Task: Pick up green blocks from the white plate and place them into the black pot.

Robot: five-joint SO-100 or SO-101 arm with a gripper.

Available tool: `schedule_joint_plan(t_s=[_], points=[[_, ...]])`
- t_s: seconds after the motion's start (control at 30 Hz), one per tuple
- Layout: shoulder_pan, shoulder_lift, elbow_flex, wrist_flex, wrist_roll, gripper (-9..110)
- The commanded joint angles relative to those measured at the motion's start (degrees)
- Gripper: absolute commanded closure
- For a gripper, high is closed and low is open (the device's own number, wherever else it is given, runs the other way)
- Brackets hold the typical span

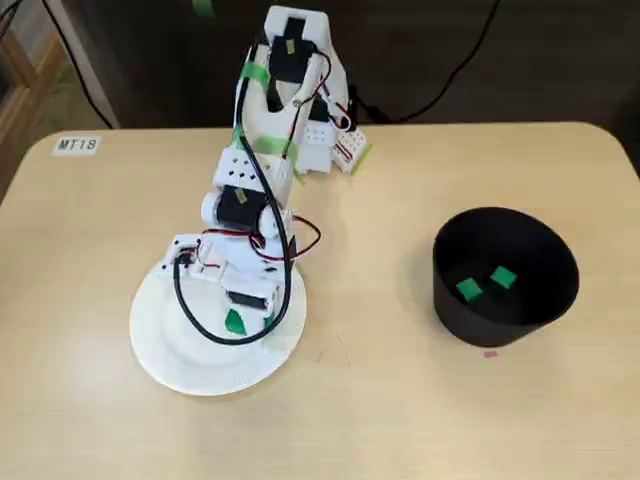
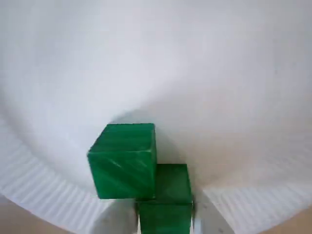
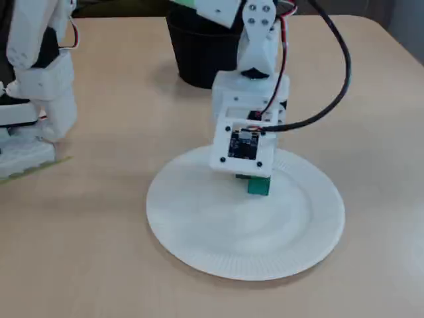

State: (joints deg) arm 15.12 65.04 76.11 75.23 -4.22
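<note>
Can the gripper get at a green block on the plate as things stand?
Probably yes: the gripper hangs low over the white plate, one green block at its fingertips; a second block lies beside it.

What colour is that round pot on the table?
Black, inside and out. The pot shows best in a fixed view, the one looking down on it.

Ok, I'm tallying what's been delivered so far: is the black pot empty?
No, a fixed view shows two green blocks lying inside the black pot.
</note>
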Motion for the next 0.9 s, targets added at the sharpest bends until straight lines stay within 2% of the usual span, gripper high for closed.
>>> schedule_joint_plan(t_s=[0.0, 0.13, 0.27, 0.33, 0.43, 0.7, 0.87], points=[[1.4, 0.6, -3.3, -1.0, -0.5, 104], [1.6, 4.2, -3.3, -2.5, -2.6, 104], [-1.5, 15.6, -0.1, -8.2, -4.1, 104], [-4.8, 25.6, 6.7, -17.4, -4.0, 104], [-12.1, 42.9, 25.5, -41.0, -0.4, 104], [-37.6, 51.4, 29.5, -44.0, -0.1, 104], [-47.2, 51.6, 38.4, -49.6, 1.0, 104]])
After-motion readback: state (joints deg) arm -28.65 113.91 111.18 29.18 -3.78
